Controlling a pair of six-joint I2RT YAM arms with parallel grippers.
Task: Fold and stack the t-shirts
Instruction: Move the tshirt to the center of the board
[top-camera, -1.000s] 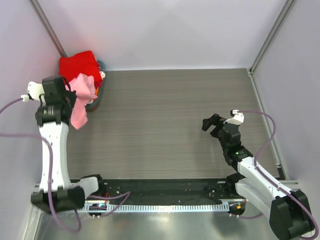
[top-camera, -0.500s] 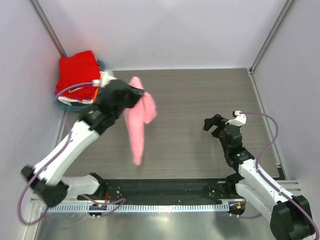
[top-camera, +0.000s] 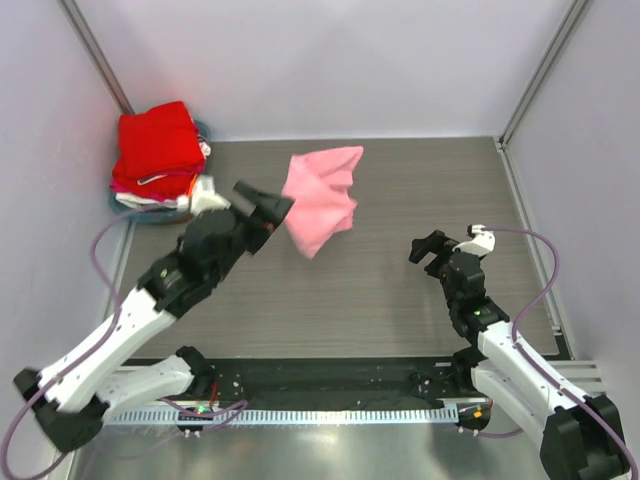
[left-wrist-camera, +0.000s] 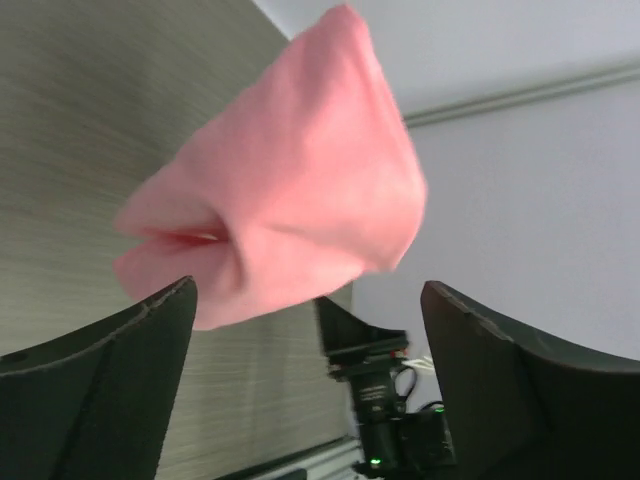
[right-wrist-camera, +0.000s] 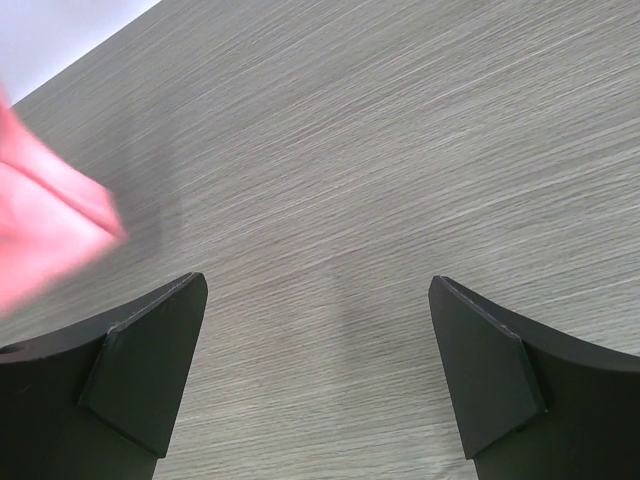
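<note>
The light pink t-shirt (top-camera: 322, 198) hangs bunched in the air over the back middle of the table, just past my left gripper (top-camera: 268, 215). In the left wrist view the pink t-shirt (left-wrist-camera: 290, 190) floats beyond the tips of my left gripper (left-wrist-camera: 308, 290), whose jaws stand wide open with nothing between them. A bright red t-shirt (top-camera: 155, 140) tops a pile of t-shirts at the back left corner. My right gripper (top-camera: 435, 248) is open low over the table's right side, holding nothing. In the right wrist view, my right gripper (right-wrist-camera: 317, 283) faces bare table, with the pink t-shirt's edge (right-wrist-camera: 40, 230) at the left.
A shallow teal tray (top-camera: 124, 208) lies under the pile in the back left corner. Walls close the table at the back and on both sides. A black strip and a toothed rail (top-camera: 330, 412) run along the near edge between the arm bases.
My left arm swung from the pile towards the table's middle carrying the pink t-shirt, then its jaws opened and let go of the cloth. The right arm has hardly moved.
</note>
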